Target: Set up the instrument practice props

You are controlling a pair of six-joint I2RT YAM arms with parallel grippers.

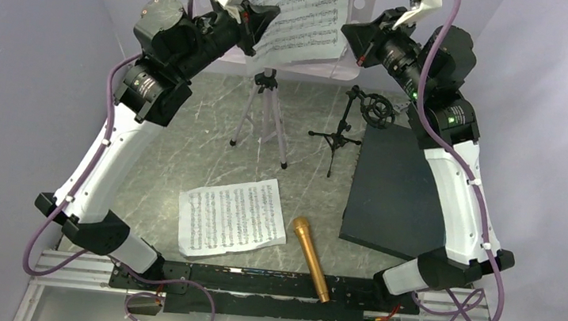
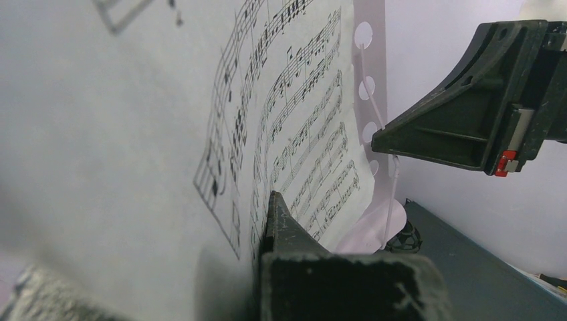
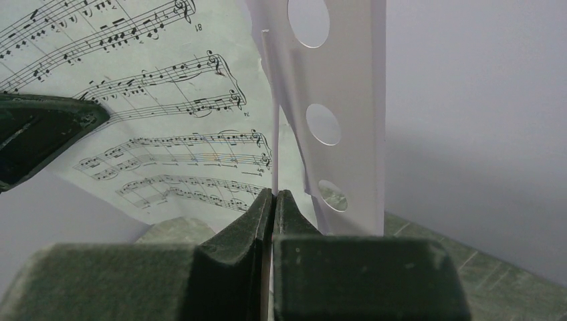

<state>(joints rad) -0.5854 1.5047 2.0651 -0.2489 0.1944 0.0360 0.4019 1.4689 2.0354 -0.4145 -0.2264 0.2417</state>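
We look down from above and behind the base rail, taking in the whole table. Our left wrist view sits tight against the sheet, facing the right gripper. Our right wrist view looks back, close; all three share the stand.

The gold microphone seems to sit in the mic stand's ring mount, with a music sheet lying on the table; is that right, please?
Not quite: the gold microphone lies flat on the table beside that music sheet; the mic stand ring is empty, as the top external view shows.
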